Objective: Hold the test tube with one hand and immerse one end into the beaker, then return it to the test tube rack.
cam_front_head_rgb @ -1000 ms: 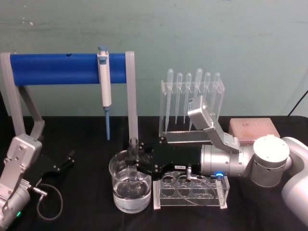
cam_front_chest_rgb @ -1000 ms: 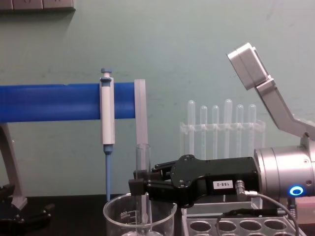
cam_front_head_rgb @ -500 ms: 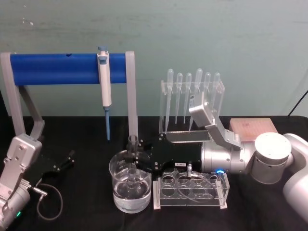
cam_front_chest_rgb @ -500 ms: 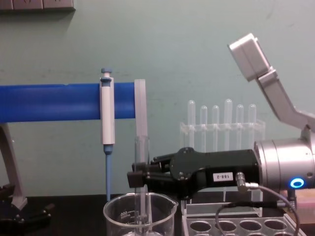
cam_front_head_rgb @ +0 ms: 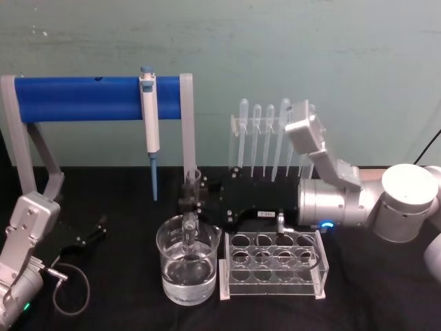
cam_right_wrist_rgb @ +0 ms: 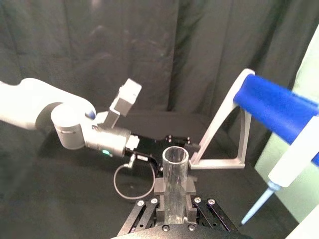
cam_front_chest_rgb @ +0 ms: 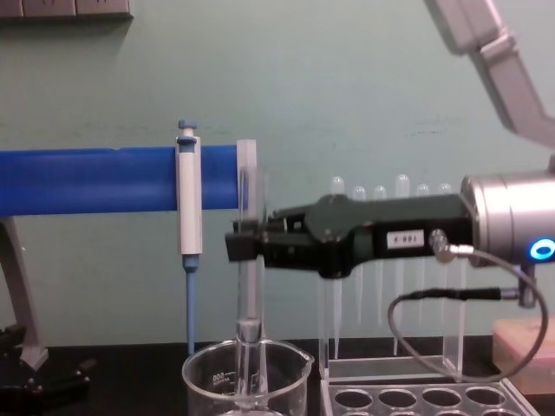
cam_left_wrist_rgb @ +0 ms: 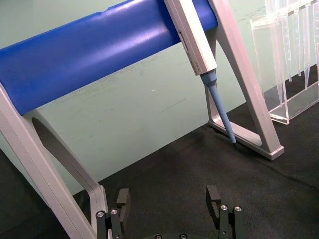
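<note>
My right gripper (cam_front_head_rgb: 192, 201) is shut on the test tube (cam_front_head_rgb: 191, 221), a clear glass tube held upright by its upper part. The tube reaches into the beaker (cam_front_head_rgb: 172, 272), a wide glass beaker with water at the bottom. In the chest view the gripper (cam_front_chest_rgb: 246, 246) clamps the tube (cam_front_chest_rgb: 249, 295) well above the beaker (cam_front_chest_rgb: 208, 381), and the tube's lower end hangs inside the beaker, below the rim. The right wrist view looks down on the tube's open rim (cam_right_wrist_rgb: 175, 162) between the fingers. My left gripper (cam_left_wrist_rgb: 168, 199) is held open above the table at the left.
A clear rack with round holes (cam_front_head_rgb: 272, 265) stands just right of the beaker. Behind it is a rack of plastic pipettes (cam_front_head_rgb: 269, 138). A blue bar stand (cam_front_head_rgb: 83, 98) carries a hanging pipettor (cam_front_head_rgb: 149, 117) left of the tube. A pink box (cam_front_chest_rgb: 525, 342) sits at the right.
My right gripper has risen and moved back a little with the test tube, drawing its lower end up within the beaker, still below the rim. The left arm has not moved.
</note>
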`<state>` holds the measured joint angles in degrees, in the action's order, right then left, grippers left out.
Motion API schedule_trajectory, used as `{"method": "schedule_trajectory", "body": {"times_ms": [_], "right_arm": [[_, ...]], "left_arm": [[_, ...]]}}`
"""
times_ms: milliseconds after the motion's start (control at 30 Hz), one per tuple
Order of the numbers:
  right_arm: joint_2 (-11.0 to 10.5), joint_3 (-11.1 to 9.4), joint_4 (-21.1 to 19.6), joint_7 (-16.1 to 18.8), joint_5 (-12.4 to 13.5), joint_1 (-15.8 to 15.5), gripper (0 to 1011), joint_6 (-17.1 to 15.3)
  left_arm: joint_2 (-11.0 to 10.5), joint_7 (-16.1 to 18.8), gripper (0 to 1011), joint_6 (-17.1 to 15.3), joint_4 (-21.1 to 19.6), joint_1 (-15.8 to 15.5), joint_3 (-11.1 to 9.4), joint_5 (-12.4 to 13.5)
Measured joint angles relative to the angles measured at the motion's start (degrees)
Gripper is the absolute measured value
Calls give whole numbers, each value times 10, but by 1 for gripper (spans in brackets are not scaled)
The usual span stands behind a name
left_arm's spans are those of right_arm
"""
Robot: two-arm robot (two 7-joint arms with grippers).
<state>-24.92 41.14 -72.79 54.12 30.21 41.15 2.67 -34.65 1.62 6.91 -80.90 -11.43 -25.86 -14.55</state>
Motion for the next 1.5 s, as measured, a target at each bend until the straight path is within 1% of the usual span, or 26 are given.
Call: {"method": "schedule_trajectory", "body": {"times_ms": [100, 233, 467, 500, 567, 600, 633, 667, 733, 767, 800, 833, 867, 967, 1100, 1233, 1500], "right_arm": [[-12, -5, -22, 0, 11, 0, 226, -8], [-24, -9, -42, -4, 20, -2, 226, -14], [-62, -19, -96, -18, 35, -16, 226, -30], [-73, -23, -110, -22, 39, -22, 226, -33], [-85, -27, -125, -28, 42, -30, 226, -35], [-98, -32, -141, -34, 45, -39, 226, -36], [-104, -34, -147, -36, 47, -42, 226, -36], [-118, -40, -163, -43, 50, -54, 226, -37], [-132, -48, -178, -51, 54, -67, 226, -37], [-145, -55, -190, -58, 58, -81, 226, -36], [-152, -59, -195, -61, 60, -88, 226, -35], [-163, -67, -203, -67, 64, -101, 226, -32], [-163, -67, -203, -67, 64, -101, 226, -32], [-186, -84, -215, -77, 71, -129, 226, -24], [-200, -98, -219, -84, 75, -154, 226, -15], [-203, -105, -216, -85, 75, -167, 226, -9], [-195, -108, -193, -79, 62, -166, 226, -5]], "left_arm": [[0, 0, 1000, 0, 0, 0, 0, 0], [0, 0, 1000, 0, 0, 0, 0, 0], [0, 0, 1000, 0, 0, 0, 0, 0], [0, 0, 1000, 0, 0, 0, 0, 0], [0, 0, 1000, 0, 0, 0, 0, 0], [0, 0, 1000, 0, 0, 0, 0, 0], [0, 0, 1000, 0, 0, 0, 0, 0], [0, 0, 1000, 0, 0, 0, 0, 0], [0, 0, 1000, 0, 0, 0, 0, 0], [0, 0, 1000, 0, 0, 0, 0, 0], [0, 0, 1000, 0, 0, 0, 0, 0], [0, 0, 1000, 0, 0, 0, 0, 0], [0, 0, 1000, 0, 0, 0, 0, 0], [0, 0, 1000, 0, 0, 0, 0, 0], [0, 0, 1000, 0, 0, 0, 0, 0], [0, 0, 1000, 0, 0, 0, 0, 0], [0, 0, 1000, 0, 0, 0, 0, 0]]}}
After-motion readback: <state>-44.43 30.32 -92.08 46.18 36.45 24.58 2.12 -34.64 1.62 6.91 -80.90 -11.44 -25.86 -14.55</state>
